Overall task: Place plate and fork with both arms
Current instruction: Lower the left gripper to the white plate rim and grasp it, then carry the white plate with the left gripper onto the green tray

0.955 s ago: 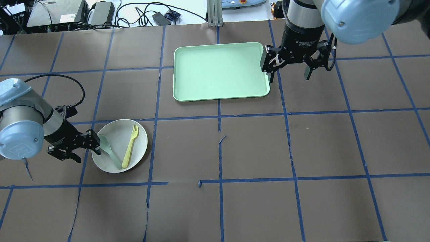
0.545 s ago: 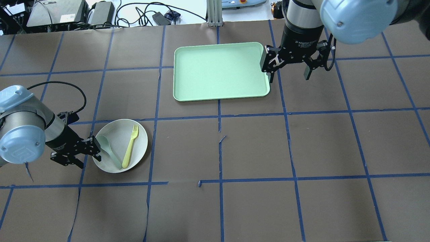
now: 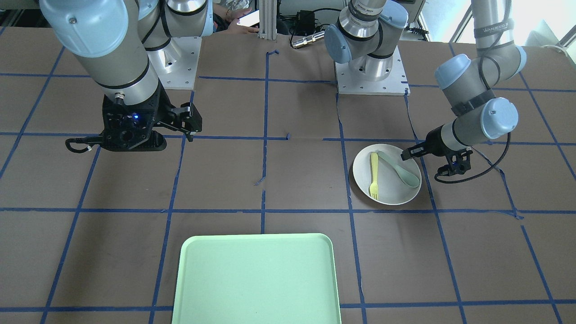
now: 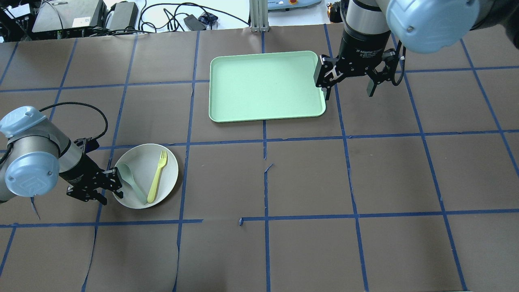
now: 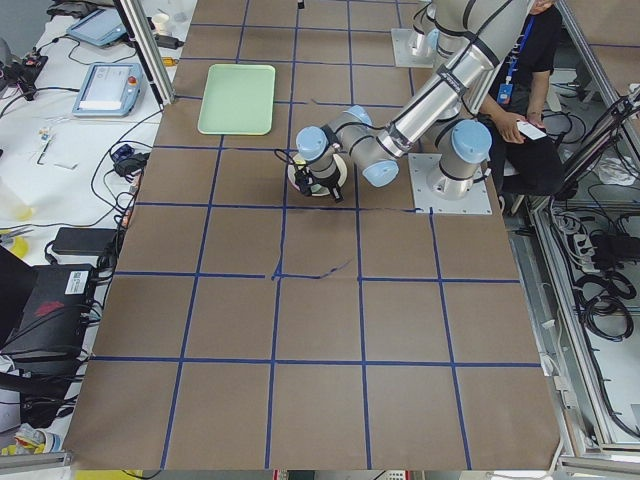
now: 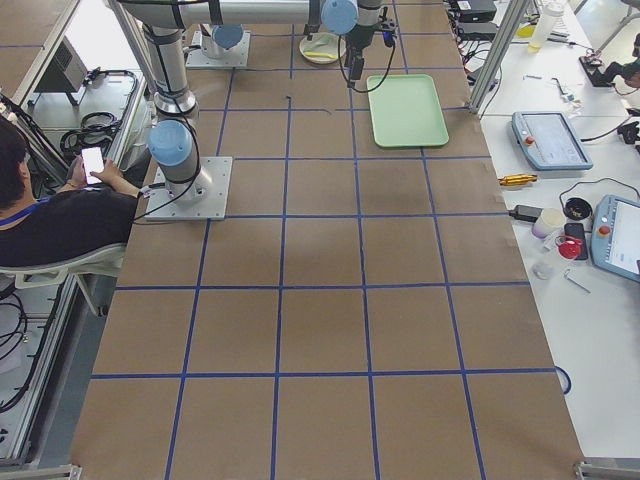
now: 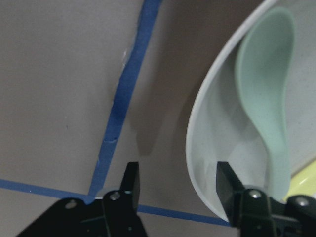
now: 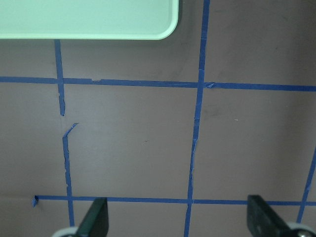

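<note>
The off-white plate (image 4: 167, 170) lies at the table's left, on the right in the front view (image 3: 391, 192). In it lie the pale-yellow fork (image 4: 157, 176) (image 3: 374, 175) and a green-grey spoon (image 4: 131, 181) (image 3: 401, 171). My left gripper (image 4: 110, 184) (image 3: 410, 153) is low at the plate's left edge. In the left wrist view it (image 7: 177, 185) is open, one finger on each side of the plate's rim (image 7: 196, 133), with the spoon (image 7: 266, 98) just inside. My right gripper (image 4: 348, 92) (image 8: 178, 219) is open and empty, raised beside the tray's right edge.
The mint-green tray (image 4: 265, 85) (image 3: 256, 279) lies empty at the table's far middle, and its corner shows in the right wrist view (image 8: 89, 17). Brown paper with blue tape lines covers the table. Cables and boxes lie beyond the far edge.
My left arm has swung and brought its gripper down around the plate's left rim. The plate, fork and spoon have not moved. The right arm has stayed still.
</note>
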